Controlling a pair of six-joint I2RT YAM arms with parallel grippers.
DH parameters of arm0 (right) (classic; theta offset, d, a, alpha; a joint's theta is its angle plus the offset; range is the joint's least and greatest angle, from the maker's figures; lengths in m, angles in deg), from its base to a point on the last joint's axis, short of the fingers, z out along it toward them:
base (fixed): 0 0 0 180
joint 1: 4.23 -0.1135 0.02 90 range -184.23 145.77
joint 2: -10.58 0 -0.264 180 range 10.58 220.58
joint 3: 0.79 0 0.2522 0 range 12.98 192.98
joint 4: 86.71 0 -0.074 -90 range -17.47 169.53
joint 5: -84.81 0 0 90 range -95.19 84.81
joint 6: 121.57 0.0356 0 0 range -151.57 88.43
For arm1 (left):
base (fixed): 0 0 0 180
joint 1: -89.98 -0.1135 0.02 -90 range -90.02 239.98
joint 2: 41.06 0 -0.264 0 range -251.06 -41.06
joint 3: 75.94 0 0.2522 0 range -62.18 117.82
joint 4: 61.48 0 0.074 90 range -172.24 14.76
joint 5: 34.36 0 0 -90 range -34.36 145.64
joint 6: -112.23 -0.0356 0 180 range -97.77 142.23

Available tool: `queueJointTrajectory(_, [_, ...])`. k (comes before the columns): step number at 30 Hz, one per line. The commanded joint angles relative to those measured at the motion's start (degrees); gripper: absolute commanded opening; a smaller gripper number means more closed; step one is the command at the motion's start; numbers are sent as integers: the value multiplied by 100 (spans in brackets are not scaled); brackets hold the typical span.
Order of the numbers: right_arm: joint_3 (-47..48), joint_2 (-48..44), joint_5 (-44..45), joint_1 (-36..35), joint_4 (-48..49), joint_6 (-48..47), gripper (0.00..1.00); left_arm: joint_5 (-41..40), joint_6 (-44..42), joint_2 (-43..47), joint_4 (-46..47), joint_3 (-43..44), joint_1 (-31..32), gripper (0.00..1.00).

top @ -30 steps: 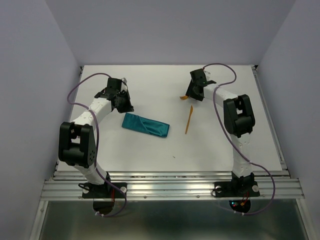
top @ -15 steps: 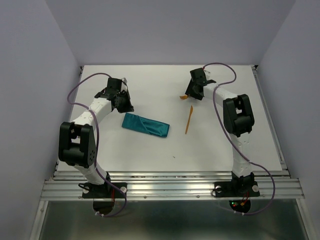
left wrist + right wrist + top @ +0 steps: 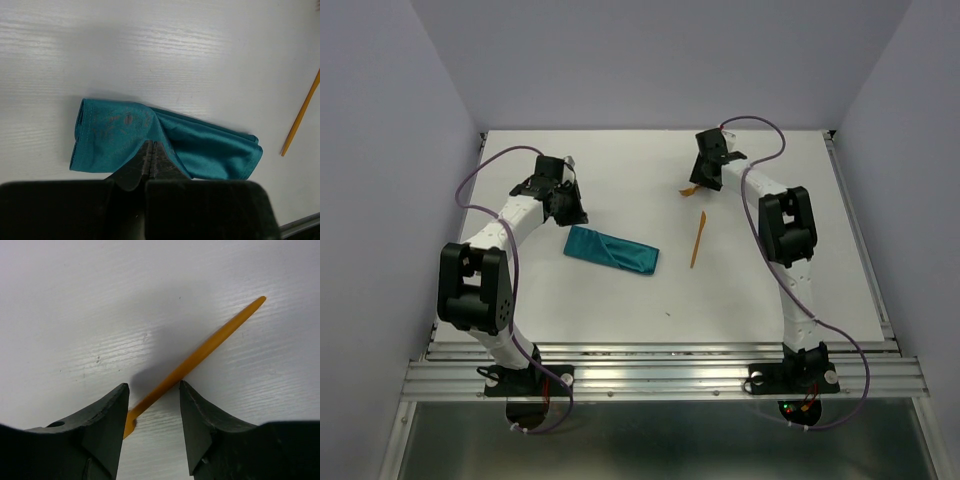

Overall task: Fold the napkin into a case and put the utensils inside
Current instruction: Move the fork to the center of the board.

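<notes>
The napkin lies folded into a narrow teal case left of the table's middle. My left gripper hangs by its upper-left end, shut; in the left wrist view its fingertips meet over the cloth with nothing seen between them. One orange utensil lies loose to the right of the case, also at the right edge of the left wrist view. At the back, my right gripper stands open, low over the table. Its jaws straddle the second orange utensil, which crosses the gap at a slant. One end pokes out to the left.
The white table has purple walls on three sides and a metal rail along the near edge. Both arms' purple cables loop above the table.
My right gripper has shifted slightly back and left over the far utensil, and its jaws have drawn in a little. The left arm, the napkin and the loose utensil have not moved.
</notes>
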State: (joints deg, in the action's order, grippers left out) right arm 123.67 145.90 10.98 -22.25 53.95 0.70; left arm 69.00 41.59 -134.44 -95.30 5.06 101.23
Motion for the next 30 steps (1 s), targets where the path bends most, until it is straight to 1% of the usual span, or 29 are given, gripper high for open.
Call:
queueJointTrajectory(1, [399, 274, 439, -79, -473, -562, 45, 61, -90, -22, -7, 245, 36, 1])
queueJointTrajectory(4, [689, 433, 502, -131, -684, -801, 38, 52, -99, -22, -16, 237, 36, 1])
queueJointTrajectory(5, [864, 529, 484, -192, -720, -958, 33, 52, -90, -5, -7, 228, 36, 1])
queueJointTrajectory(7, [1015, 591, 432, -193, -764, -1152, 26, 35, -90, 22, -7, 193, 36, 1])
queueJointTrajectory(9, [1068, 600, 327, -255, -720, -1319, 23, 26, -90, 39, -7, 175, 36, 1])
queueJointTrajectory(11, [1077, 565, 28, -316, -597, -1600, 20, 26, -72, 66, -7, 149, 36, 1])
queueJointTrajectory(15, [815, 259, -517, -500, -290, -2162, 16, 26, -63, 110, 10, 114, 36, 1])
queueJointTrajectory(17, [586, 82, -833, -571, -97, -2602, 16, 35, -55, 145, 10, 87, 36, 1])
queueJointTrajectory(21, [-301, -471, -1211, -834, 587, -3462, 17, 61, -37, 198, 45, 26, 36, 1])
queueJointTrajectory(22, [-686, -716, -1316, -835, 711, -3665, 18, 61, -28, 206, 54, 8, 36, 1])
queueJointTrajectory(25, [-1058, -999, -1563, -835, 923, -3833, 22, 70, -19, 250, 54, -18, 36, 1])
queueJointTrajectory(26, [-1189, -1113, -1894, -887, 924, -3868, 24, 70, -19, 259, 54, -27, 36, 1])
queueJointTrajectory(30, [-1366, -1263, -2284, -887, 687, -3992, 27, 78, -2, 303, 54, -45, 44, 1])
